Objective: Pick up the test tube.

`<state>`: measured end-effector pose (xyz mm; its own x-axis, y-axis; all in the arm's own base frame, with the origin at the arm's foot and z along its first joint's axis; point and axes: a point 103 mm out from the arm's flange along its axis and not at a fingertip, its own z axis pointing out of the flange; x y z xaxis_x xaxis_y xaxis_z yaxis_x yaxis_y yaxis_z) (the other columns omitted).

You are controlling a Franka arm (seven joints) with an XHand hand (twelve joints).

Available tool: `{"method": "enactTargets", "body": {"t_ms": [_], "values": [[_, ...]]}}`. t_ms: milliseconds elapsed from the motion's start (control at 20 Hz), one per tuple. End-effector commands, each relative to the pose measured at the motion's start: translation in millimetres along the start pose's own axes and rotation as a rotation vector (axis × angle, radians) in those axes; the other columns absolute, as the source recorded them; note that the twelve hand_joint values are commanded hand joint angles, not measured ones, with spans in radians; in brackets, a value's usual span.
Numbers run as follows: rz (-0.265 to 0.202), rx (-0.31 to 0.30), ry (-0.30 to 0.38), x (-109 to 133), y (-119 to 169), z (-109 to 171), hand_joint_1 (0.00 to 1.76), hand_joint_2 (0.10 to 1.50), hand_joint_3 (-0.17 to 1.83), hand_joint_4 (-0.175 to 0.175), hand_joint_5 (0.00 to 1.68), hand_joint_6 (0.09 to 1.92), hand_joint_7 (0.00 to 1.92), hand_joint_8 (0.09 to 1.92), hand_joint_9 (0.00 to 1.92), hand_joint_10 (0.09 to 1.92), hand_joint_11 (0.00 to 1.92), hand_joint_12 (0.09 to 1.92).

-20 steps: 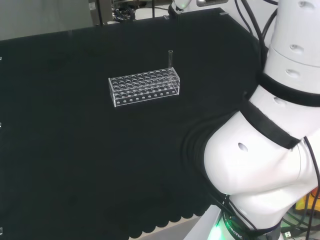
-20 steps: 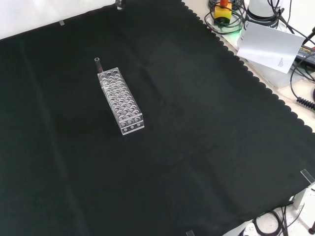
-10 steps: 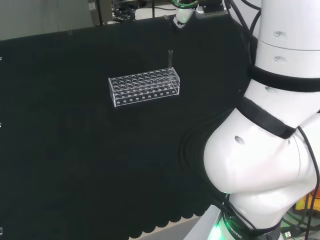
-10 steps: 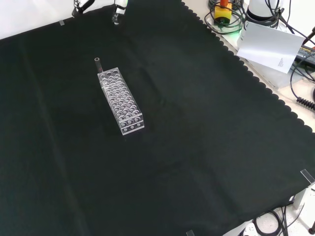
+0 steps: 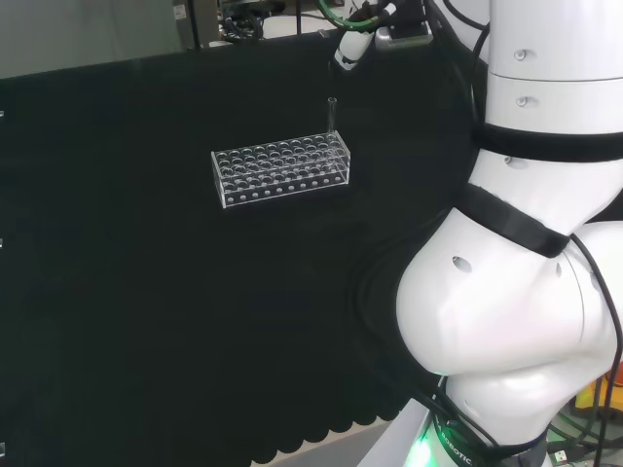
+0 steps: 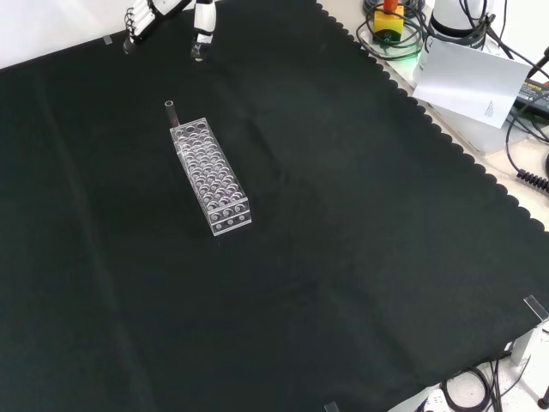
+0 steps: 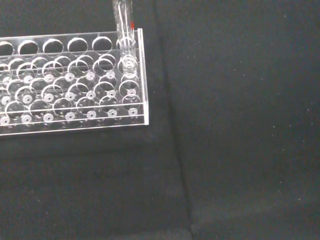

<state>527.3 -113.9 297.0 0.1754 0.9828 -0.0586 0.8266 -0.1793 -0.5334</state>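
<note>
In the head view, the test tube (image 5: 332, 114) stands upright in a corner hole of the clear rack (image 5: 280, 167), at its far right end; the hand (image 5: 348, 49) hangs above and a little right of it, apart from it. In the front view, the fingers (image 6: 203, 34) are spread and hold nothing. In the wrist view, the tube rises from the rack's corner on the black desk (image 7: 240, 125). I judge this as the approach step; next the hand must descend so the fingers come around the tube's free upper part.
</note>
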Motion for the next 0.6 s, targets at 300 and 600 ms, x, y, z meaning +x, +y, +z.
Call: {"method": "enactTargets", "body": {"t_ms": [300, 600], "values": [[-0.032, 0.054, 0.012, 19, 35, 14, 0.7, 0.88, 0.23, -0.03, 0.11, 0.09, 0.0, 0.54, 0.0, 0.67, 0.0, 1.2], [-0.033, 0.062, 0.011, 23, 43, 18, 0.73, 0.88, 0.25, 0.031, 0.18, 0.09, 0.0, 0.54, 0.0, 0.7, 0.0, 1.2]]}}
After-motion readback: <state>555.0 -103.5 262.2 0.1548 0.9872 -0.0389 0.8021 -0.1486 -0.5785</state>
